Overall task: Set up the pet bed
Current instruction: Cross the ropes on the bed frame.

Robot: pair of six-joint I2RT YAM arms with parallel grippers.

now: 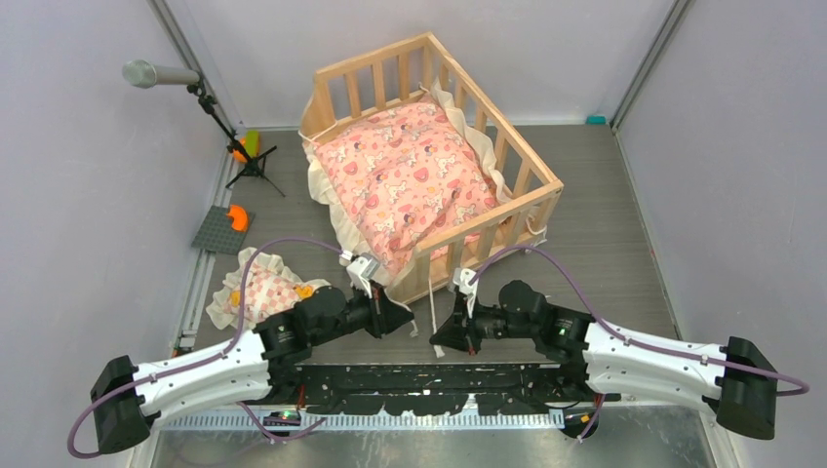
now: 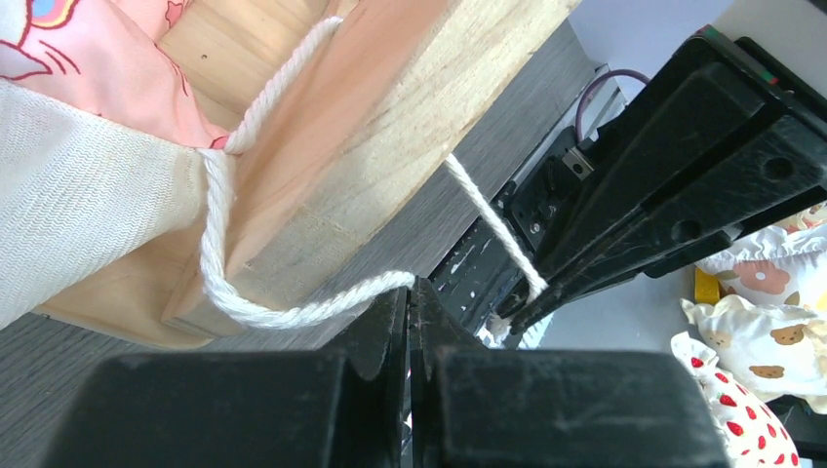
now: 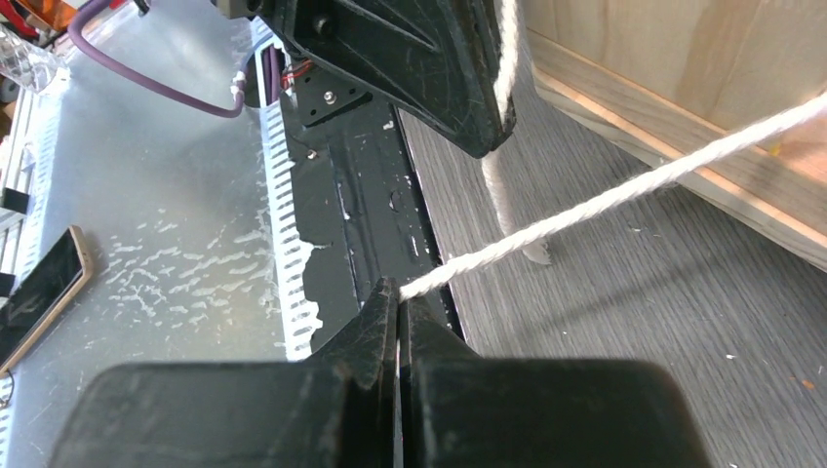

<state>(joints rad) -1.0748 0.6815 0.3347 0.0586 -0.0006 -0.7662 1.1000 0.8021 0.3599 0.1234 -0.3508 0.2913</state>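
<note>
The pet bed, a pale wooden frame with slatted sides, stands at the middle back of the table with a pink printed frilled cushion inside. Both grippers meet in front of its near corner. My left gripper is shut on a white cord that comes from the cushion's cream frill and loops round the bed's corner post. My right gripper is shut on a second white cord that runs taut up to the bed's base. From above, the left gripper and right gripper sit close together.
A small frilled pillow lies just behind the left arm. A microphone on a stand and a grey plate with an orange piece are at the far left. A phone lies on the metal ledge. Walls close in both sides.
</note>
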